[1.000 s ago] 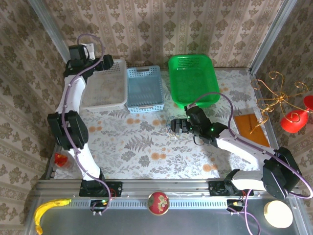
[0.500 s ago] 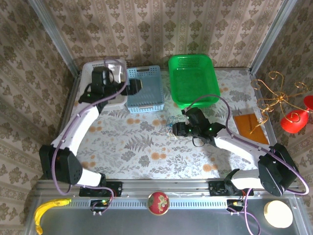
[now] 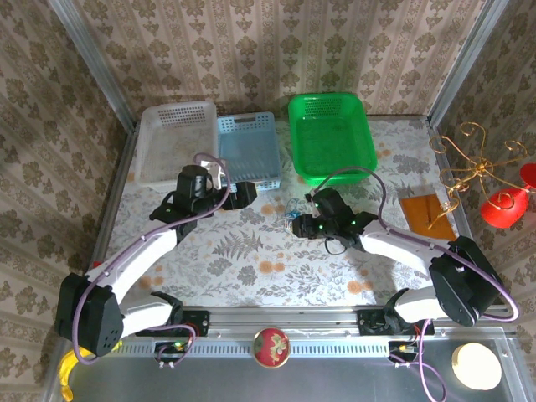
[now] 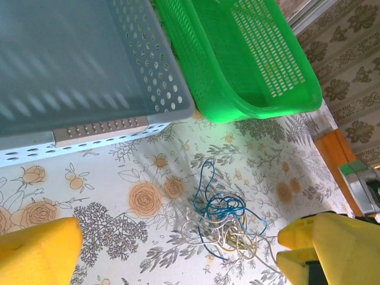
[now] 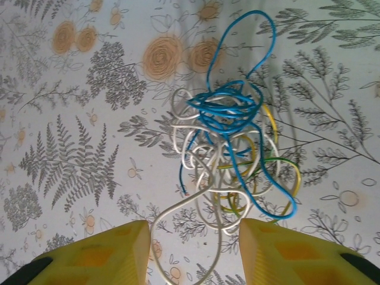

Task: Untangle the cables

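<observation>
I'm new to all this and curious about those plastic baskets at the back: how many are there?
3, side by side along the table's far edge: white basket on the left, blue basket in the middle, green basket on the right.

Three plastic baskets — one white basket (image 3: 177, 107), one blue basket (image 3: 247, 122), one green basket (image 3: 327, 99) — plus one tangle of cables (image 5: 228, 110) and one orange board (image 3: 423, 213).

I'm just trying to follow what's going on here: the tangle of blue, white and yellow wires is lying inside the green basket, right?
Not quite. The tangle of wires is blue, white and yellow, but it lies on the flowered table in front of the green basket, not inside it. The left wrist view shows this plainly.
</observation>
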Available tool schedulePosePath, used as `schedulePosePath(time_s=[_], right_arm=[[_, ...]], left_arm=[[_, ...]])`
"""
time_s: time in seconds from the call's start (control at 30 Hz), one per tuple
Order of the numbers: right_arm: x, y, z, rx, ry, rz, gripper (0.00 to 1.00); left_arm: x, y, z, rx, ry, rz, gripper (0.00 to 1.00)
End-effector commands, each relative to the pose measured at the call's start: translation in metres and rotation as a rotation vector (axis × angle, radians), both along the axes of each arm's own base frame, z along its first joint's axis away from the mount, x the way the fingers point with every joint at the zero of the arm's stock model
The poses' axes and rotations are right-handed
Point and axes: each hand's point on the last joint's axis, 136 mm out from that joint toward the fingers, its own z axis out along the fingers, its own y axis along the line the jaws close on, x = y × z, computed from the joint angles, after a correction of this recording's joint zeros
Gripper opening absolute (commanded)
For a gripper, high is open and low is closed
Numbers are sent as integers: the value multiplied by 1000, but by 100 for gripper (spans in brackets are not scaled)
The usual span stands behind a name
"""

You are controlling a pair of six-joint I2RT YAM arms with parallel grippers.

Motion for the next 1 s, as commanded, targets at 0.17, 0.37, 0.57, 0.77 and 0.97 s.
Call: schedulePosePath(time_s=[0.17,0.37,0.57,0.77,0.97], right_arm=[[2,8,-8,-18,16,6,45],[1,10,-5,-37,9,18,32],[4,16,17,-13,-23,35,0],[4,26,68,90,-100,61,0],[5,28,111,170,-183,59,0]], left_arm=[[5,-4,25,-56,-57,13,100],[5,-4,30,-66,-66,11,100],[4,-6,27,-71,-56,4,100],[1,-7,20,-68,-52,-10,100],[-3,-11,13,-78,-67,-53,100]])
